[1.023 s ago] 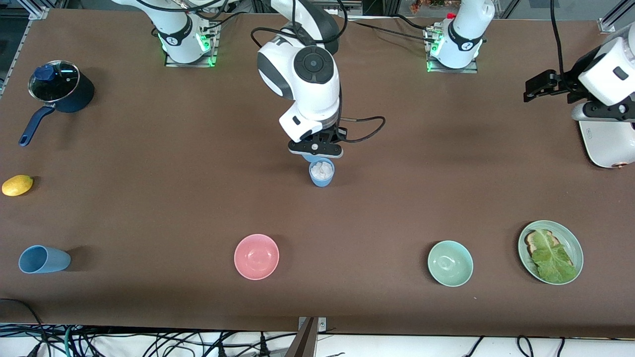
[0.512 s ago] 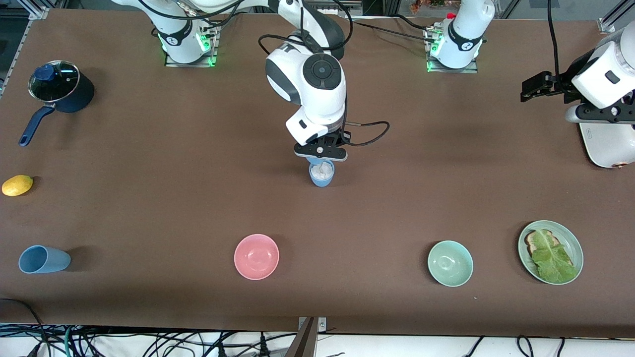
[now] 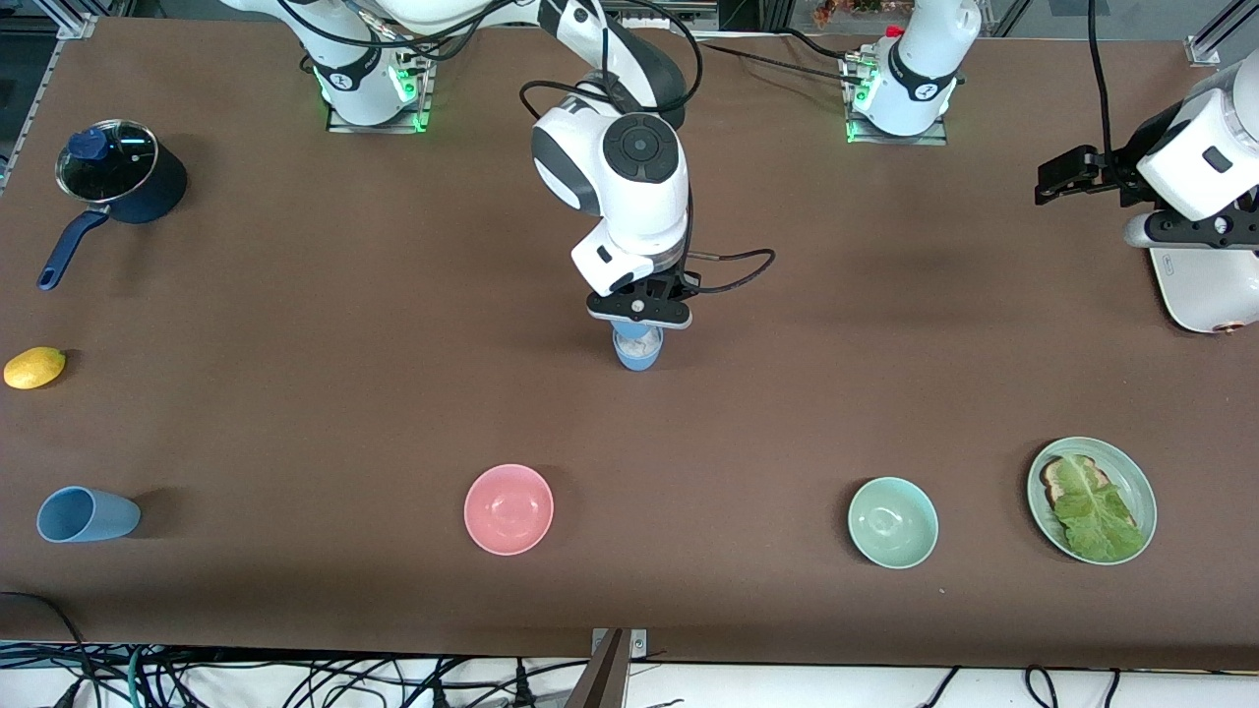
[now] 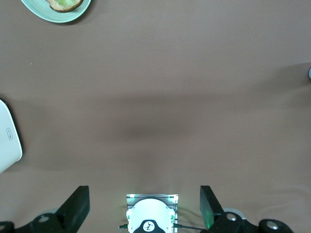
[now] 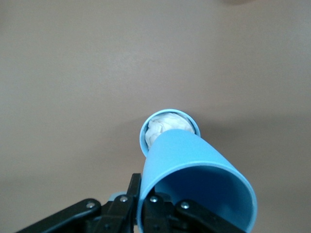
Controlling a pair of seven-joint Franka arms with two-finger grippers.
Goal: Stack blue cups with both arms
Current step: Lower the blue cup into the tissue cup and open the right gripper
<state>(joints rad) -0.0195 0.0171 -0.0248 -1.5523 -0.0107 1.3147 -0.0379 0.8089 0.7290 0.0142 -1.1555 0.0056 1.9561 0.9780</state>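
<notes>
Stacking step in hand. Right gripper point(image 3: 639, 317), frame centre, clamps a blue cup point(image 5: 194, 182) by its rim, just over the standing cup point(image 3: 638, 350), which holds white crumpled stuffing point(image 5: 165, 128). Next: line up, lower straight in. Third cup point(image 3: 86, 514) lies tipped, lower left. Left gripper point(image 4: 145, 206) waits, fingers spread, holding nothing, upper right. Brown matte tabletop point(image 3: 295, 393).

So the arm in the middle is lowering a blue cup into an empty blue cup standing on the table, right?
Not empty. The right wrist view shows the standing cup holds something white and crumpled. The right end effector does hold a blue cup over it.
</notes>
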